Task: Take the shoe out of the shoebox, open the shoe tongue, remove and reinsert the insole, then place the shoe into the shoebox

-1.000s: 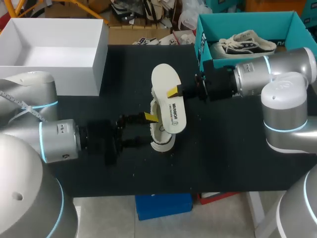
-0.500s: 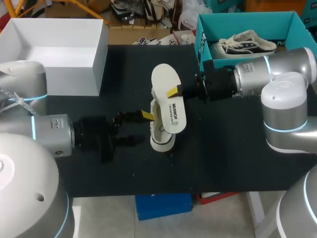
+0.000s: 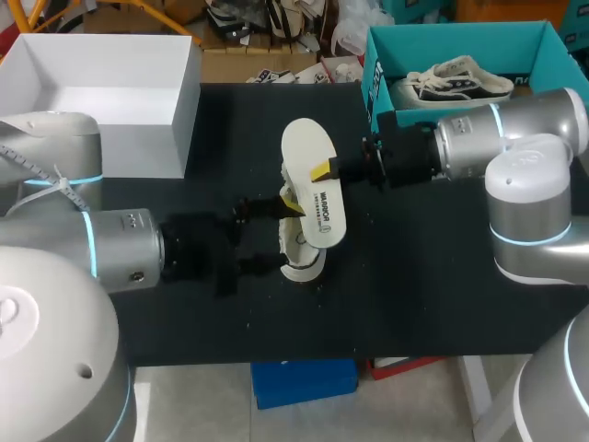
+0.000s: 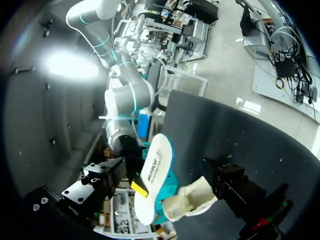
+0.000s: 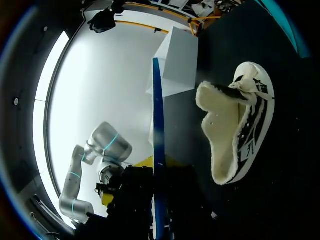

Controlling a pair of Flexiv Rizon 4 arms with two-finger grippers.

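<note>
Right gripper [image 3: 322, 171] is clamped on the insole [image 3: 311, 152], which hangs above the shoe [image 3: 296, 253], long axis roughly along the shoe's. Left gripper [image 3: 285, 235] is spread wide beside the insole, touching nothing, too high to steady the shoe for reinsertion.

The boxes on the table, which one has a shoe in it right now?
The teal box beside my right arm: a dark-and-white sneaker lies inside it. The white box on the left shows only its bare white inside.
</note>
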